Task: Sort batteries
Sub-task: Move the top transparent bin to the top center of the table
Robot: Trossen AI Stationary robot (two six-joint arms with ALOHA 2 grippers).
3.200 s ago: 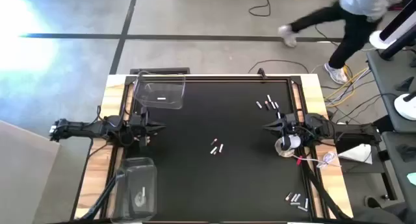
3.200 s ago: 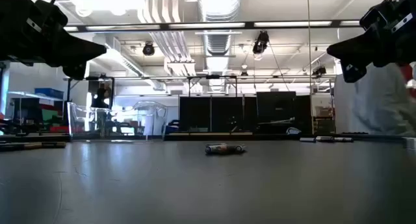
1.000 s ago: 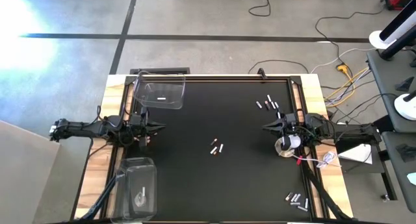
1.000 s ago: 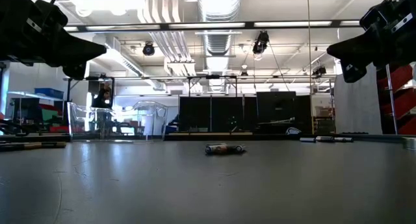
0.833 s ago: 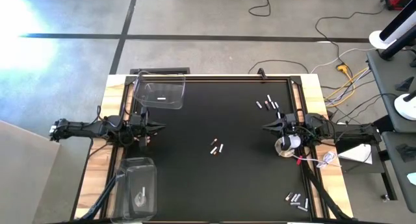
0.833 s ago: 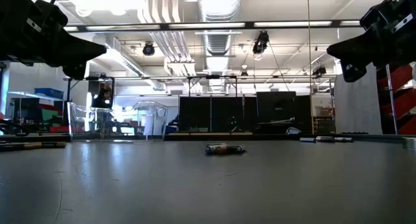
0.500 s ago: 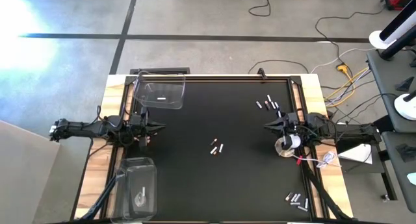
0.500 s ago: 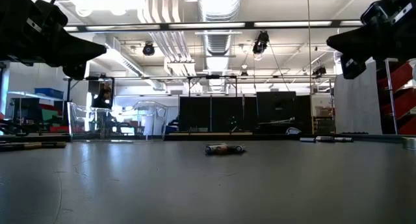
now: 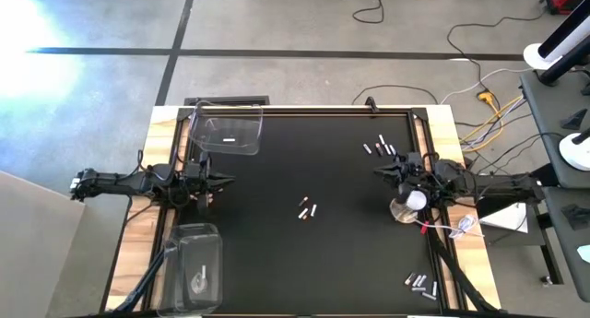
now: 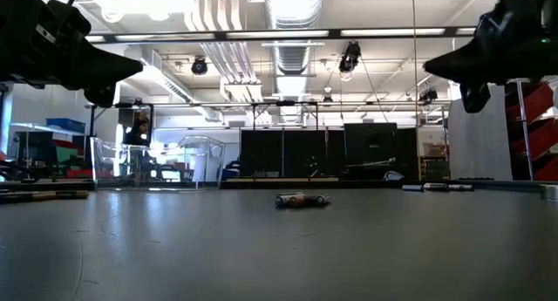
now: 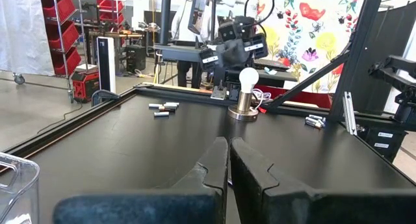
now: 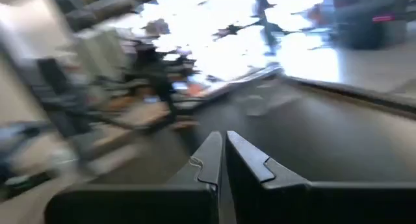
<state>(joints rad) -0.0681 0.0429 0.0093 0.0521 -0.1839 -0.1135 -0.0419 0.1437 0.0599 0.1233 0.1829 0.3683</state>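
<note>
Small batteries lie flat on the black mat in four groups: a few near the far right [image 9: 380, 147], a few at the middle [image 9: 308, 209] [image 10: 301, 199], some at the left side by my left gripper, and several at the near right corner [image 9: 420, 283]. My left gripper [image 9: 229, 181] [image 11: 229, 141] hovers shut at the mat's left side, pointing toward the right. My right gripper [image 9: 376, 173] [image 12: 224, 136] hovers shut at the right side, pointing left, just on the near side of the far-right batteries. Neither touches anything.
One clear plastic bin [image 9: 228, 134] stands at the far left corner, another [image 9: 195, 263] at the near left. A round disc base with a bulb and red wire [image 9: 406, 206] [image 11: 247, 94] sits under the right arm. A raised rail edges the mat.
My right gripper has swung a little toward the table's far edge, closer to the far-right batteries, and its wrist view is blurred by the motion. The left arm and all batteries have stayed where they were.
</note>
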